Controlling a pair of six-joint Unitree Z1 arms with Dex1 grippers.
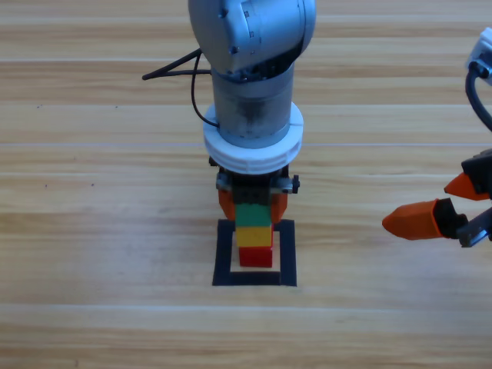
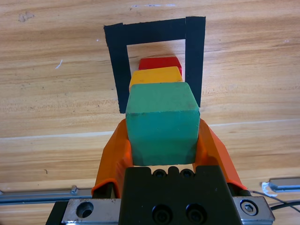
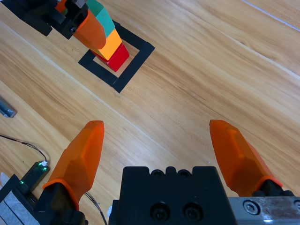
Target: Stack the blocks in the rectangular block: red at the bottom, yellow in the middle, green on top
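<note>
The blocks stand as one stack inside the rectangular block (image 1: pixel 224 254) of black tape: red (image 1: pixel 256 256) at the bottom, yellow (image 1: pixel 254 236) on it, green (image 1: pixel 252 214) on top. My left gripper (image 1: pixel 252 206) reaches down from above, its orange jaws pressed against both sides of the green cube (image 2: pixel 161 122). Beyond it, the left wrist view shows yellow (image 2: pixel 154 75), red (image 2: pixel 159 62) and the tape outline (image 2: pixel 154 30). My right gripper (image 1: pixel 421 204) waits open at the right edge, holding nothing. From there the right wrist view takes in the stack (image 3: pixel 110 44) and tape (image 3: pixel 136 63).
Black cables (image 1: pixel 173 71) trail from the left arm at the upper left. A metal rail (image 2: pixel 37 196) and a small circuit board with wires (image 3: pixel 33 174) lie at the table's edge in the wrist views.
</note>
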